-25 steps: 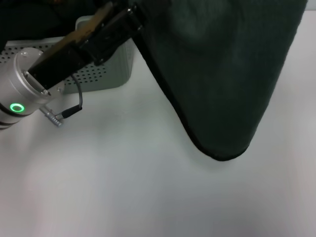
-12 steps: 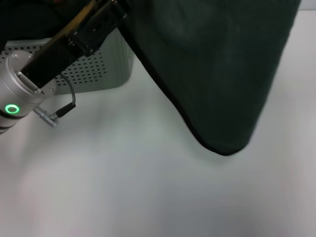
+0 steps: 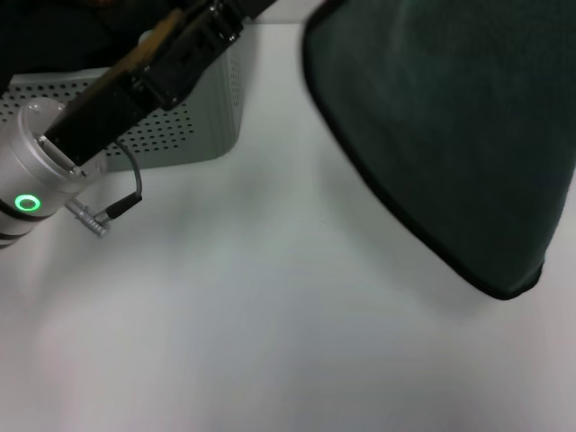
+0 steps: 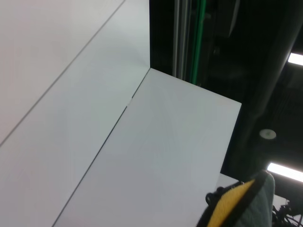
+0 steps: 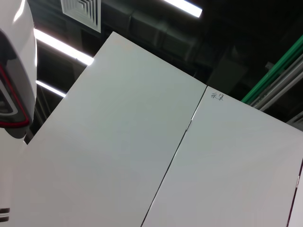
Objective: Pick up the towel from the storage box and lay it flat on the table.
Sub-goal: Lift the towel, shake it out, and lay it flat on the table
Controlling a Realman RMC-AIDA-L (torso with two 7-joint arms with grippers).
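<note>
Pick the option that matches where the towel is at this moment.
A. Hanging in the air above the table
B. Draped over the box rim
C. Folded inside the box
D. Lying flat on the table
A. In the head view the towel hangs down from the top of the frame with its rounded lower corner free above the table, away from the box.

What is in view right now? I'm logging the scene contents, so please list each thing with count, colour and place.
towel: one, dark teal-green with black edging, hanging above the table on the robot's right, lowest corner off the surface
storage box: one, pale sage-green with round holes, far left of the table
table: one, white, under everything
wall panels: white, seen only in the wrist views
left arm: silver and black, green ring light, reaching up across the box; its gripper is out of view
right arm: not in view
</note>
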